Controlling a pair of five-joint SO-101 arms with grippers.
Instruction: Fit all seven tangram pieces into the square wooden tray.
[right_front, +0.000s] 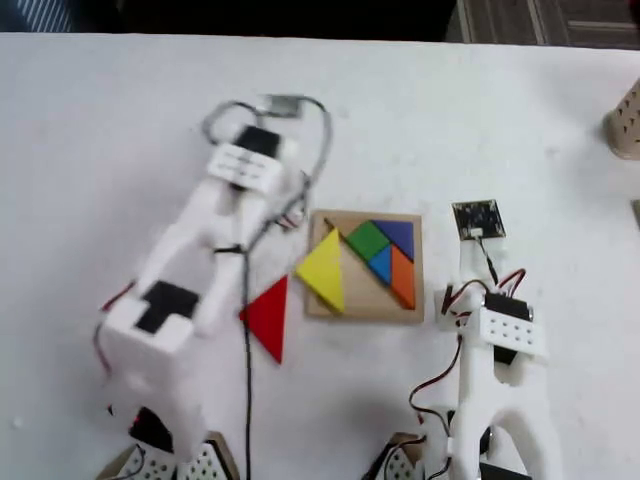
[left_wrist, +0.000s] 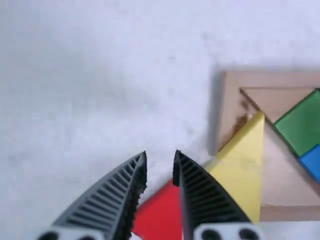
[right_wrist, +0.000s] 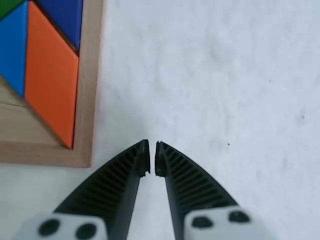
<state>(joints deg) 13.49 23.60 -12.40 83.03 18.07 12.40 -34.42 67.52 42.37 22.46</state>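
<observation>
I see the yellow triangle piece (right_front: 324, 270) overhanging the square wooden tray (right_front: 365, 217) at its left rim, and the red triangle piece (right_front: 268, 315) on the white tabletop (right_front: 120, 120) just left.

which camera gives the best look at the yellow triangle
The high view: the whole yellow triangle shows, lying across the left rim of the tray. The left wrist view shows most of the yellow triangle, with part of it behind a jaw. The right wrist view looks at the tray's orange piece instead.

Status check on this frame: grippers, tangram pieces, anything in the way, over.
Left gripper slightly open, empty, over table; right gripper shut, empty, beside tray. Yellow triangle straddles tray rim, unseated; red triangle outside on table. No other obstruction seen.
</observation>
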